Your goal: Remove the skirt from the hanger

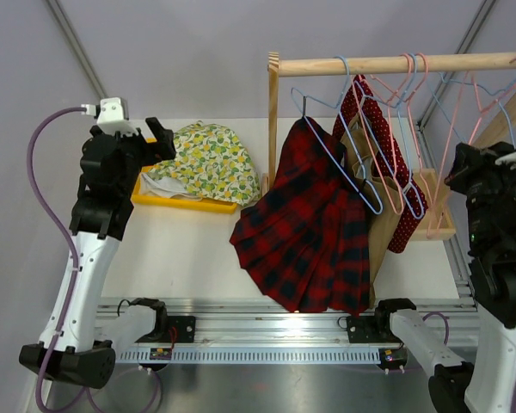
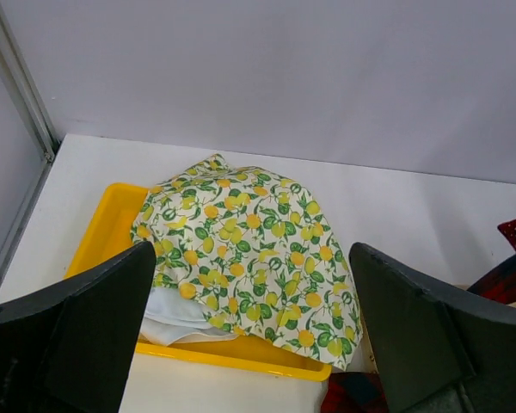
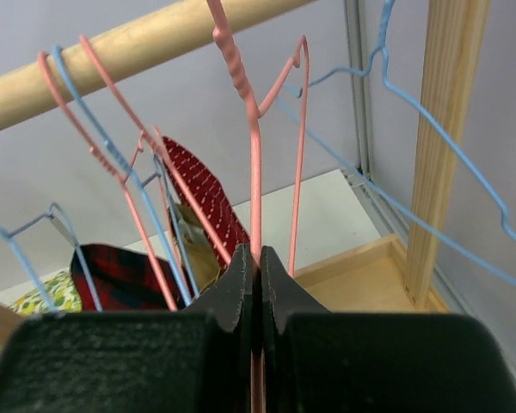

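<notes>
a plaid garment is still on its hanger (image 1: 334, 155), hung from the rail (image 1: 396, 63) by the post, its hem spilling onto the table toward 6 o'clock. the left gripper (image 2: 251, 254) hovers at 9 o'clock from the plaid garment, over the tray (image 1: 181, 203) and the lemon skirt (image 1: 211, 159), fingers wide apart and holding nothing. the right gripper (image 3: 258, 258), at 3 o'clock in the top view, is clamped on a pink hanger (image 3: 254, 155), not the blue one. the removal itself looks done. next, the right arm would likely need to hang the empty pink hanger back on the rail and let go.
</notes>
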You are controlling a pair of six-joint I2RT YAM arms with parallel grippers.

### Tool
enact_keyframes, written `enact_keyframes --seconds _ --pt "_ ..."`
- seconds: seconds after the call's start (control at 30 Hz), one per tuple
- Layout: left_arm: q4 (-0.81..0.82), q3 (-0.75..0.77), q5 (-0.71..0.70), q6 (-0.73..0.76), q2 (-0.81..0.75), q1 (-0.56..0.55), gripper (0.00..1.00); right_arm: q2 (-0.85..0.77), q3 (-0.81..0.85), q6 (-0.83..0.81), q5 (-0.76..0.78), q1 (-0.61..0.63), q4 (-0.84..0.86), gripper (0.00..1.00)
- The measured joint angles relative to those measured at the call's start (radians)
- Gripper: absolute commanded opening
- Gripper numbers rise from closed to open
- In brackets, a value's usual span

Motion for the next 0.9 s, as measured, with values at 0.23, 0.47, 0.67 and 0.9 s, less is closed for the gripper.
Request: enact_keyframes --seconds 0.23,0.47,0.67,0.9 --pt "-0.003 -0.148 0.002 0.015 -0.024 0.000 0.99 0.151 0.005 -0.117 0.075 0.000 0.132 0.00" --pt "-0.008 -0.167 0.024 0.014 -0.005 0.000 0.99 0.230 0.007 -0.174 0.091 0.000 0.198 0.00" --pt "-0.003 -0.167 0.043 0.014 -0.005 0.000 0.99 0.309 0.049 -0.184 0.086 0.000 0.190 0.00" --pt "-0.003 -0.167 0.059 0.009 -0.005 0.000 0.99 0.376 0.111 -0.161 0.055 -0.028 0.107 0.00"
